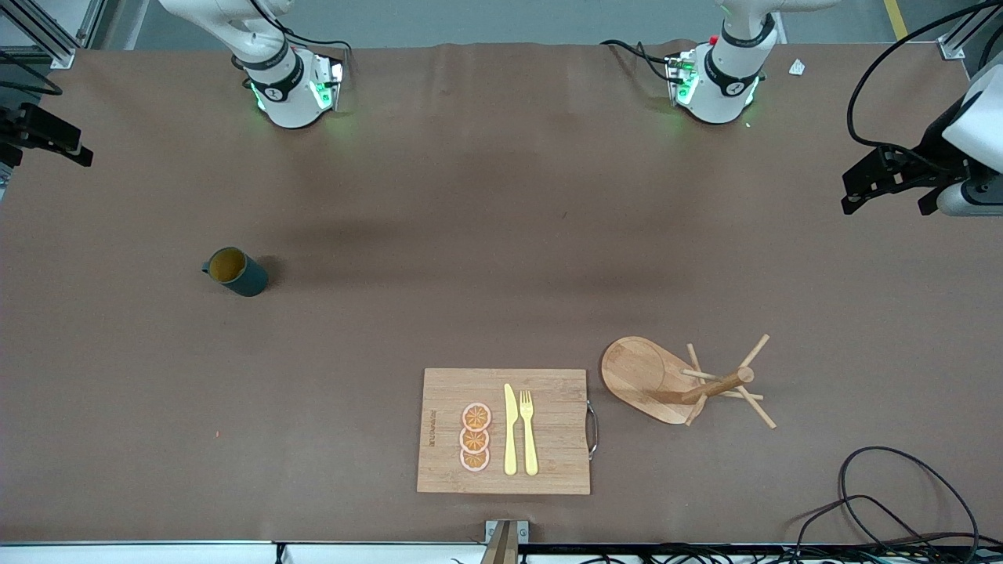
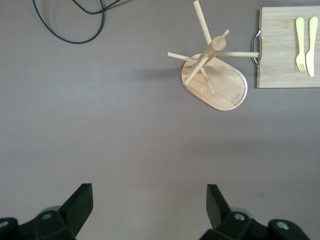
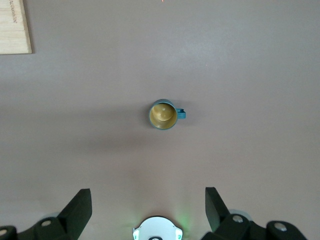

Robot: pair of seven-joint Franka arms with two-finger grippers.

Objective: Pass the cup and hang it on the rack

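Robot lab: bench-mounted arms [image 1: 282, 86], cables [image 1: 893, 501].

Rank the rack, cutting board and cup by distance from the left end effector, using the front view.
1. Rack: at the left arm's end of the table, closest to the open left end effector.
2. Cutting board: mid-table, beside the rack.
3. Cup: toward the right arm's end.

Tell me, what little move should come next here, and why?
Probably the right tool should drop toward the cup. The cup stands alone, upright, at the right arm's end of the table; that tool is open above it. The rack is empty; the left tool waits, open, near it.
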